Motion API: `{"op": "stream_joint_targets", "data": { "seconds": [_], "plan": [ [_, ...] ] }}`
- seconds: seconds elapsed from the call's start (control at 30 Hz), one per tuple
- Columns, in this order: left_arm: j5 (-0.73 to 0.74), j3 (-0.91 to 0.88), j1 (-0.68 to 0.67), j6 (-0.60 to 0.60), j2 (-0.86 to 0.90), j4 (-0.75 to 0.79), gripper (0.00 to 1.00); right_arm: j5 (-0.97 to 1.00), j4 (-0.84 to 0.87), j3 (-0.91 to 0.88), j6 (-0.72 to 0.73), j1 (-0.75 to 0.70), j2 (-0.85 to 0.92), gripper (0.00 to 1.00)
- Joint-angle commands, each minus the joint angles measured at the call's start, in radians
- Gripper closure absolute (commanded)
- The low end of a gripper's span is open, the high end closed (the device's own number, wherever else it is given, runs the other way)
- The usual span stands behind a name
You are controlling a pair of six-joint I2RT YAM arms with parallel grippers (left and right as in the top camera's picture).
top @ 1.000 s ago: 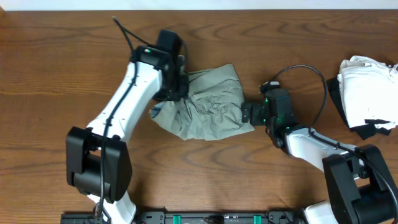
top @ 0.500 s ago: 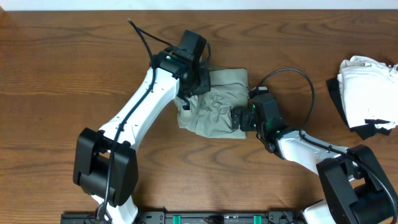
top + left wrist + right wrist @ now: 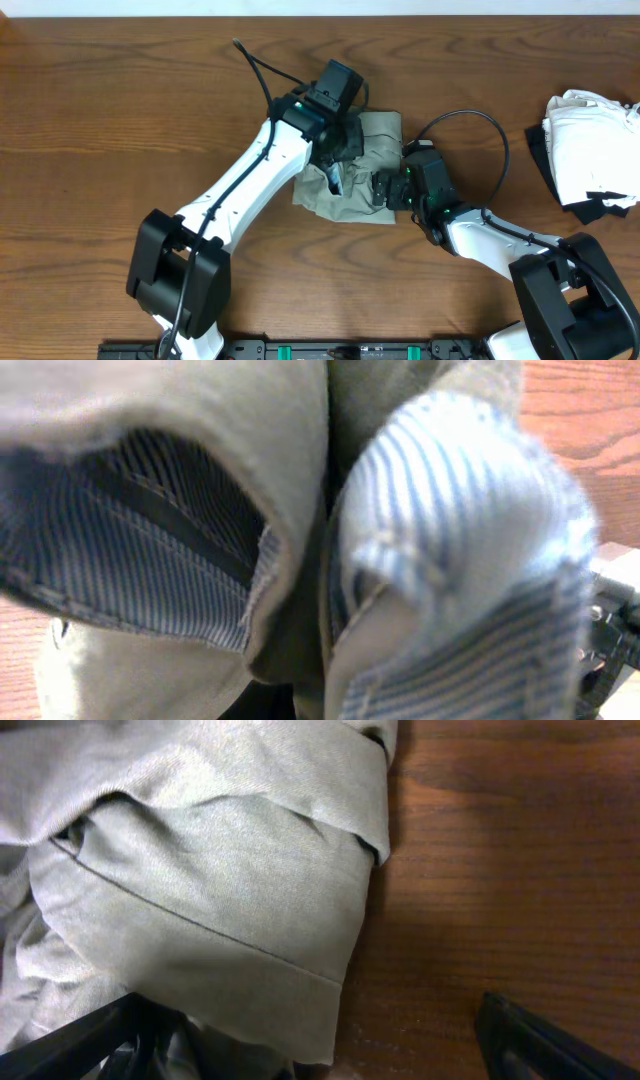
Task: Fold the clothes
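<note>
The clothes (image 3: pixel 375 135) are a wrinkled grey-green khaki garment bunched in a narrow heap at the table's middle. My left gripper (image 3: pixel 338 165) hangs over its left half, just opening on a raised fold. In the left wrist view the khaki cloth (image 3: pixel 200 420) and its blue-striped lining (image 3: pixel 470 510) fill the frame and hide the fingers. My right gripper (image 3: pixel 383 188) sits low at the garment's right edge. In the right wrist view its fingers (image 3: pixel 310 1015) are spread wide, the cloth's folded edge (image 3: pixel 220 870) lying over the left finger and bare wood by the right one.
A pile of white and dark clothes (image 3: pixel 588 150) lies at the table's right edge. The brown wooden table (image 3: pixel 120 120) stretches left of the garment. The left arm (image 3: pixel 250 200) crosses diagonally over the table's front middle. A black cable (image 3: pixel 480 125) loops behind the right wrist.
My left gripper has swept right and slightly back, carrying the garment's left part over the right part. The garment is narrower. The right gripper shifted a little left, then stayed.
</note>
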Motion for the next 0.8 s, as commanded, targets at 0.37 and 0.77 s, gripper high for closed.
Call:
{"op": "stream_joint_targets", "data": {
  "seconds": [0.37, 0.77],
  "plan": [
    [0.006, 0.019, -0.074, -0.061, -0.003, 0.031, 0.69, -0.009, -0.017, -0.003, 0.115, 0.018, 0.013, 0.01],
    [0.006, 0.019, -0.164, -0.006, -0.001, 0.061, 0.58, 0.002, -0.023, -0.003, 0.114, 0.018, 0.013, 0.01]
  ]
}}
